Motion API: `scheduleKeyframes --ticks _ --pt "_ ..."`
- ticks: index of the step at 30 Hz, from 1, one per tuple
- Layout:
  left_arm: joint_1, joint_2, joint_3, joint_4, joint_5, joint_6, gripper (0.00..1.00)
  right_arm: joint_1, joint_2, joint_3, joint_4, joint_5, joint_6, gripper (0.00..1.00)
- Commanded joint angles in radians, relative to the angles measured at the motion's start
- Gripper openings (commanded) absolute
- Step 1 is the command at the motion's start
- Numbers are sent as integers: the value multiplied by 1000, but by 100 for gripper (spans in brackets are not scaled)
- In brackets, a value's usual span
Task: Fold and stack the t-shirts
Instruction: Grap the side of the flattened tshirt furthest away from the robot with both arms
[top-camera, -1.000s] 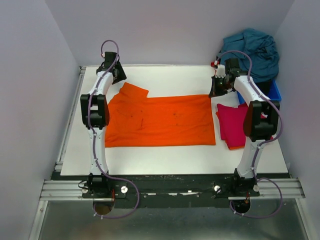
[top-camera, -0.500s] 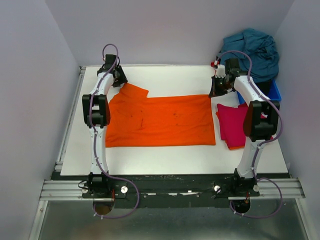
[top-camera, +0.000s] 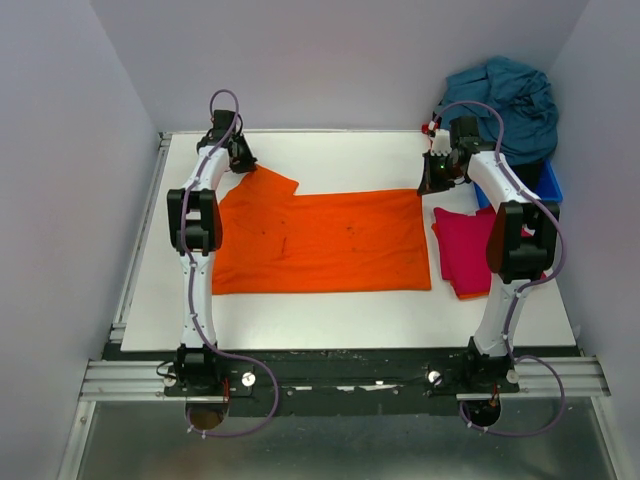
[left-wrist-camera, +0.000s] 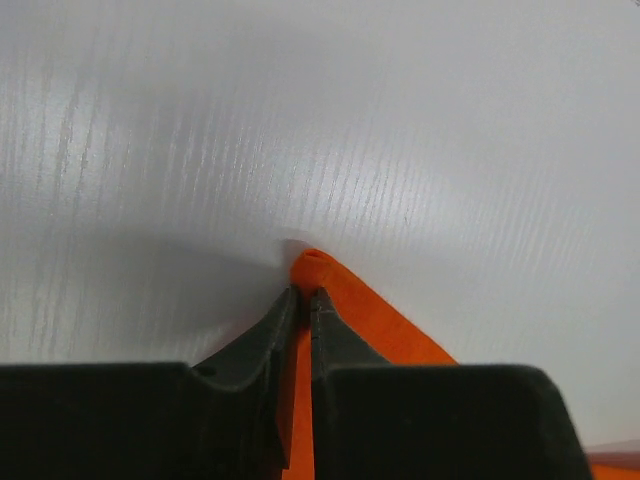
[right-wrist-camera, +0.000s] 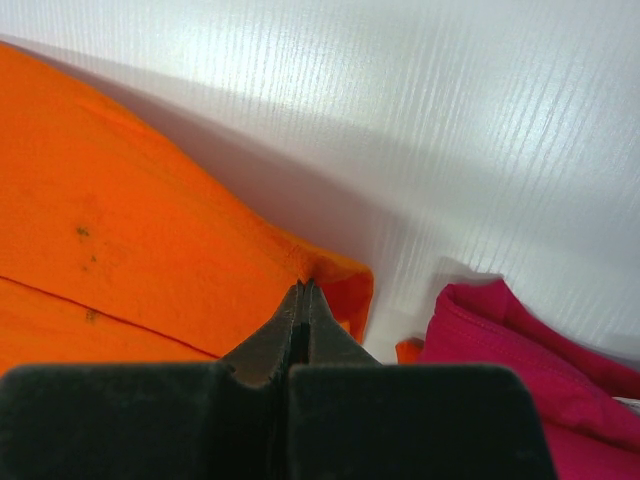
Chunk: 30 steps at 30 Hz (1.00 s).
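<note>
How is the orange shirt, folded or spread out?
Folded in half. The orange shirt lies flat on the table, one sleeve sticking out. Left hand and right hand pinch its far corners.

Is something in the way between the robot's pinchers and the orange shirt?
Nothing visible is. The left gripper pinches the orange t-shirt at its far left sleeve tip, and the right gripper is shut on its far right corner. The magenta t-shirt lies off to the right, not between.
</note>
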Motion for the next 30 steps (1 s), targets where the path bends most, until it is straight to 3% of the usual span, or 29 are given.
scheduleKeyframes --ticks 1,4,10,19,30 --pt "-9 44 7 -22 46 -16 12 3 -5 17 8 1 -6 1" --pt "-9 48 8 -11 69 -21 0 5 -3 18 8 -2 -6 1" --pt "-6 -23 -59 38 66 -10 0 5 3 23 2 12 -1 1" --pt "-8 -334 -427 232 -23 24 0 5 0 24 -1 30 31 1" --pt "-8 -595 -698 305 -66 27 0 5 -12 18 -41 55 68 1"
